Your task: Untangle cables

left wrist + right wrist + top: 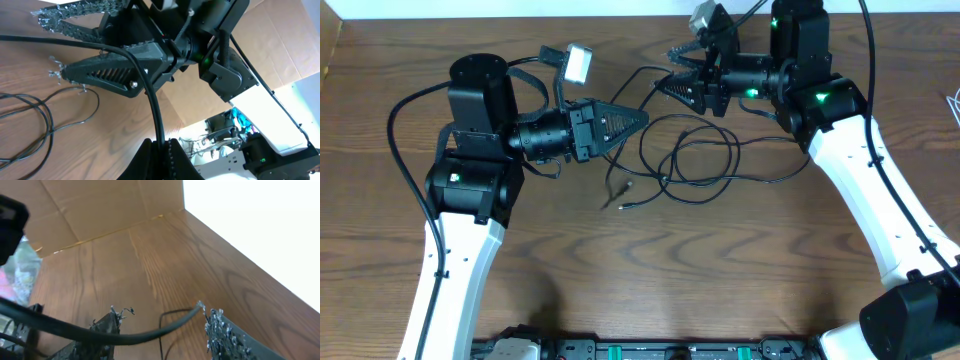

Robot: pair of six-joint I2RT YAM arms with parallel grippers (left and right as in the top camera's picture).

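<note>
Two grippers sit nearly nose to nose over the top middle of the table [620, 290] in the overhead view. The left gripper [645, 118] points right, and the right gripper [672, 85] points left, just up and to the right of it. The black cord [705, 165] sprawls in loose overlapping loops on the wood below and to the right of them, with its small plug ends [625, 203] trailing off to the lower left. It's thin, floppy stuff, way skinnier than the fingers. The left wrist view is the useful one: the left gripper is pinched shut on the cord. From there the cord climbs out, bends past the right gripper's lower finger [100, 77] and runs to the left edge through the gap between the right fingers, lifted off the wood. More slack loops lie on the table at the left. The right wrist view backs that up: the right fingers [225, 335] stand apart, clamping nothing, and the cord crosses the gap sideways. It lies over the left-hand finger and reaches almost to the other. So my read is that the cord's long axis runs square across the right jaws. That makes the right arm the one placed to close on it and then pull away from the left to draw the loops out.
</note>
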